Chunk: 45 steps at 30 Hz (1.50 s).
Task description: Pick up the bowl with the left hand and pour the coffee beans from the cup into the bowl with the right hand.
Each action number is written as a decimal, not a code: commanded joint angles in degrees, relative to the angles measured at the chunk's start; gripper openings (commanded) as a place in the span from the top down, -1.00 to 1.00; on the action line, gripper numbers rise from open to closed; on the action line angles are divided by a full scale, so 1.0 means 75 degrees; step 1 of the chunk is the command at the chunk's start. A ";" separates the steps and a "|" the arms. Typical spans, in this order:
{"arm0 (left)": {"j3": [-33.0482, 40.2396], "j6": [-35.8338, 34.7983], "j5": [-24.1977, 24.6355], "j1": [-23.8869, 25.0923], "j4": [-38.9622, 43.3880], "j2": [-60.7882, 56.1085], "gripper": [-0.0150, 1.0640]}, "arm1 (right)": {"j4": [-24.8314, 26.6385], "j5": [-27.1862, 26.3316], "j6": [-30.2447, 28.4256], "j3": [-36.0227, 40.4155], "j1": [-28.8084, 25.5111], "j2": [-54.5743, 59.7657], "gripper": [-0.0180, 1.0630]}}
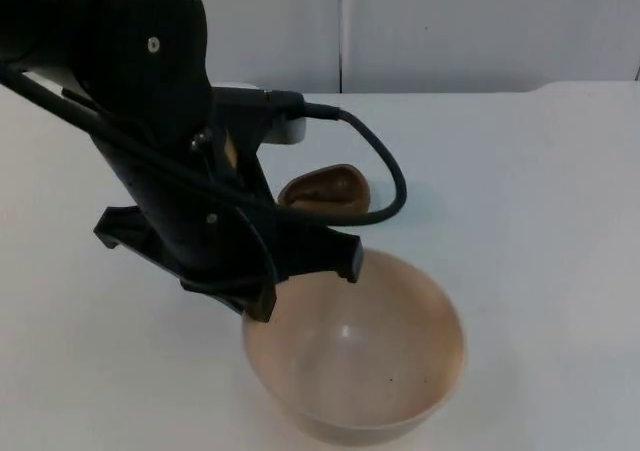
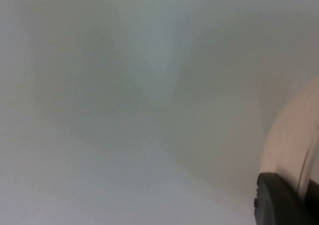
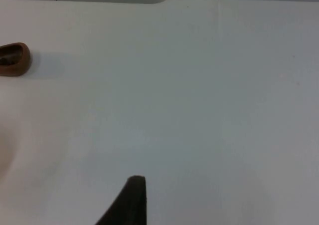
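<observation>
The bowl (image 1: 355,356) hangs tilted in front of the brown cup (image 1: 325,188), its left rim pinched by the left tool (image 1: 262,306), so its open mouth faces where a pour would likely come from. It looks empty. The cup rests on the white surface (image 1: 520,191) just behind the bowl. The right tool (image 3: 130,200) waits above bare surface well to the side of the cup (image 3: 13,59); it is spread open.
</observation>
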 commanded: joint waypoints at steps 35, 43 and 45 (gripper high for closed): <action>0.1364 -0.0136 -0.1044 0.0362 0.0226 -0.0864 0.98 | -0.0051 -0.0154 -0.0088 -0.0233 -0.0028 -0.0036 -0.98; 0.1351 -0.0136 -0.1038 0.0362 0.0175 -0.0864 0.98 | 0.0158 -0.0230 -0.0088 -0.0819 -0.0028 0.0969 -0.98; 0.1351 -0.0136 -0.1054 0.0362 0.0175 -0.0864 0.98 | 0.0423 -0.0421 -0.0088 -0.1070 -0.0028 0.1662 -0.98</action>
